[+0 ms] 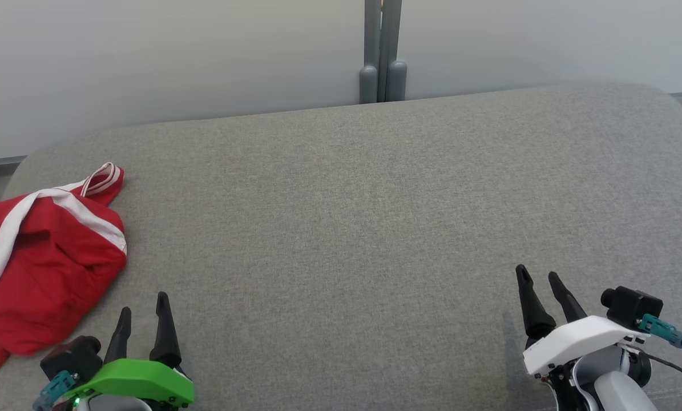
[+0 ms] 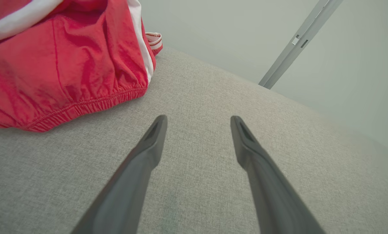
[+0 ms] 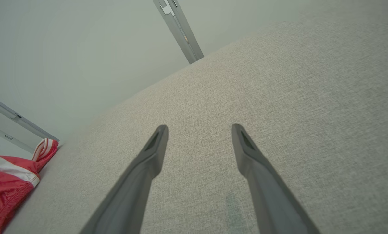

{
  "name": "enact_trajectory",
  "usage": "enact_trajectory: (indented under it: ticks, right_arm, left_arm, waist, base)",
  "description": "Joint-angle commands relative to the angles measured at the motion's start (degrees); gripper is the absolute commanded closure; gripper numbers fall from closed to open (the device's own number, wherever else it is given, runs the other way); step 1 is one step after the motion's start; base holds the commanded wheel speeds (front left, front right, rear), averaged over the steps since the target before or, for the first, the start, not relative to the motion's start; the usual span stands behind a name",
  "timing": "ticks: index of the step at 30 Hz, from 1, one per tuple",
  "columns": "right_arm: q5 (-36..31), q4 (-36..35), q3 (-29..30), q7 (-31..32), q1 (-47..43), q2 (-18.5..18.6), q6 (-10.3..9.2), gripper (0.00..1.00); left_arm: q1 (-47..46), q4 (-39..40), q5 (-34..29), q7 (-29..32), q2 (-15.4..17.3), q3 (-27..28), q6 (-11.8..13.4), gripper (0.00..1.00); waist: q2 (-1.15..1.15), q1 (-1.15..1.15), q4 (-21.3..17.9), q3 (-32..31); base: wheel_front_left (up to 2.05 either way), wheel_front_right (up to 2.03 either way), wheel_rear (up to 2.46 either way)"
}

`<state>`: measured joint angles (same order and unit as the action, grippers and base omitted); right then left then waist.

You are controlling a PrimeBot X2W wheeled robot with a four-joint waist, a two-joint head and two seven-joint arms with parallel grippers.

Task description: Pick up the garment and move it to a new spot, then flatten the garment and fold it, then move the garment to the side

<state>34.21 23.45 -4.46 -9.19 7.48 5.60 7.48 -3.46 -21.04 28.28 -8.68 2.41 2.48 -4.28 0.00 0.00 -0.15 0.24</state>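
Observation:
The garment (image 1: 44, 257) is red with white stripes and lies crumpled at the far left of a grey upholstered surface (image 1: 363, 228). Its elastic hem shows close up in the left wrist view, garment (image 2: 60, 61), and it sits at the lower left of the right wrist view, garment (image 3: 5, 185). My left gripper (image 1: 144, 302) stands open just right of the garment's near edge, apart from it, nothing between its fingers. At the lower right my right gripper (image 1: 540, 277) is open and empty, far from the garment.
A pale wall with a grey vertical post (image 1: 382, 51) runs behind the surface's far edge. The surface's left edge curves away just beyond the garment. Plain grey fabric stretches between the two grippers.

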Motion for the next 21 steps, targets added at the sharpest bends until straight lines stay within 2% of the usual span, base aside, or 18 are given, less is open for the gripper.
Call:
enact_trajectory:
  ticks: [1,21]
  right_arm:
    - [-2.0,-0.1,-0.2,-0.7,1.2,0.2,0.01,0.0]
    - [-12.5,1.4,-0.7,-3.0,2.3,0.3,0.01,0.0]
  left_arm:
    - [-0.2,0.0,-2.2,-0.6,0.4,-0.2,0.3,0.0]
    - [-0.8,-0.6,-12.5,-3.2,0.6,-1.8,1.1,0.0]
  waist:
    - [0.0,0.0,0.0,0.0]
    - [0.0,0.0,0.3,0.4]
  base:
    - [0.0,0.0,0.0]
    - [0.0,0.0,0.0]
